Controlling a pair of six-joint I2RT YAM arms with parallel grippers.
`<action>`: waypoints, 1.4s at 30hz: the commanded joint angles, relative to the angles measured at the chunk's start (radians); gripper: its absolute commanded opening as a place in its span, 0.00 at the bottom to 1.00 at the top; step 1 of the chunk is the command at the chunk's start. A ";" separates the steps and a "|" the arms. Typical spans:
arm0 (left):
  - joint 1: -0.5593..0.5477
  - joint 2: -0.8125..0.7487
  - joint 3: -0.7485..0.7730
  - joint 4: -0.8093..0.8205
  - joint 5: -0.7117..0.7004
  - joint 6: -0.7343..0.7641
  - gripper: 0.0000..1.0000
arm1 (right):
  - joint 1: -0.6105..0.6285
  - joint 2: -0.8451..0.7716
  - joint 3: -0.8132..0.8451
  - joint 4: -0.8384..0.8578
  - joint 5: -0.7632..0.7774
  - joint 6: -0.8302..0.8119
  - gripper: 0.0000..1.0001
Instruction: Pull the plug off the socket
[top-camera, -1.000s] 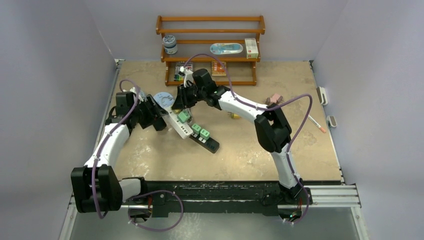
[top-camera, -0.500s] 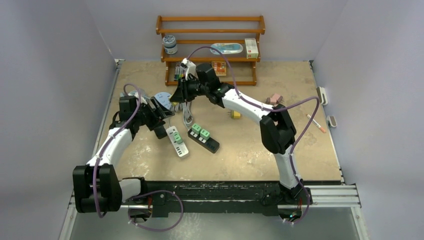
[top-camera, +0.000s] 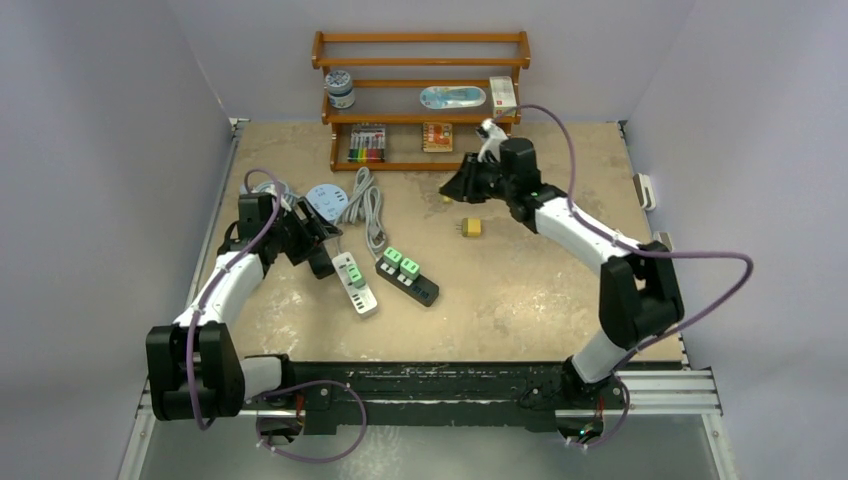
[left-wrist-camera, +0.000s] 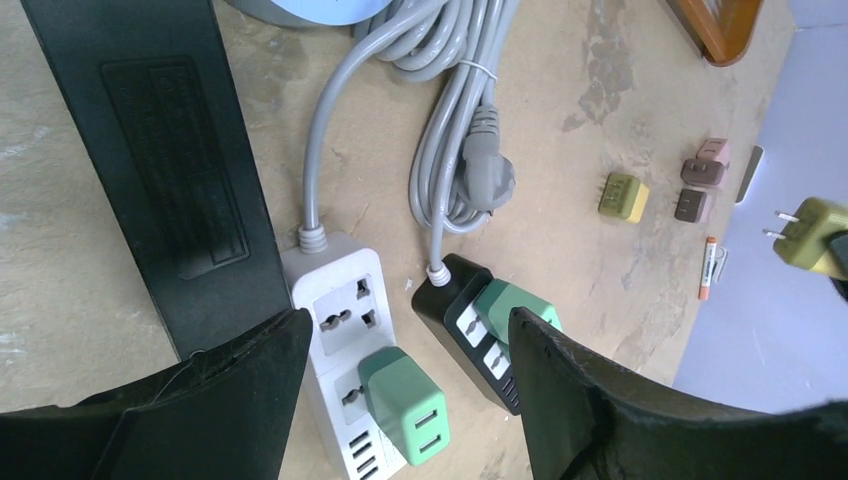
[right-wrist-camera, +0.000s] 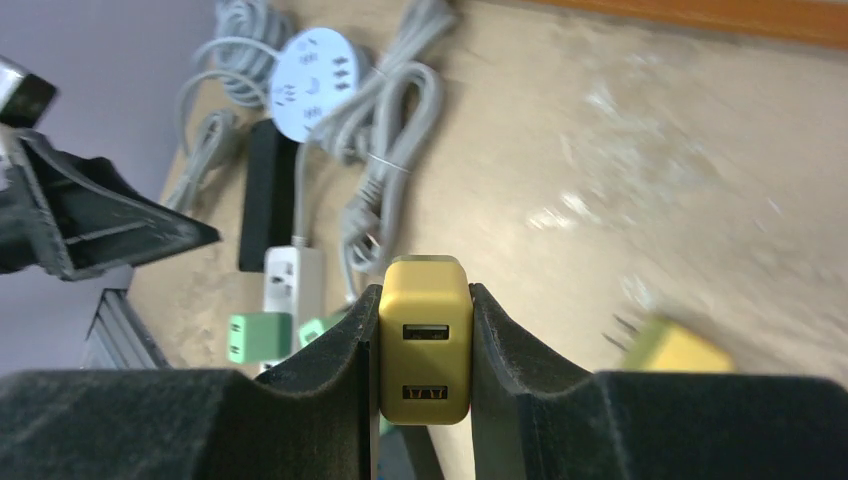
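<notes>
The right jaws are pinching a yellow USB plug by its sides, holding it above the far part of the counter, prongs bare and well apart from every socket. The left jaws are standing spread, gripping nothing, hovering over a white power strip that is carrying a green plug. Just beside it, a black power strip is lying with two green plugs in it. Another yellow plug is lying loose on the counter.

R wrist view: loose plug, lower right, is blurred; held plug hides its own prongs. L wrist view: white strip cut off at btm edge; black strip partly behind finger at right of image. Top view: shelf labels too small to read.
</notes>
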 joint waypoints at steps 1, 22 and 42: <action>0.006 0.027 0.059 0.027 -0.021 0.020 0.71 | -0.049 -0.085 -0.145 0.025 0.000 0.002 0.00; 0.008 0.036 0.066 -0.001 -0.096 0.044 0.71 | -0.263 -0.021 -0.447 0.148 -0.371 0.150 0.00; 0.008 0.024 0.060 -0.018 -0.110 0.047 0.71 | -0.287 0.276 -0.286 0.284 -0.378 0.342 0.00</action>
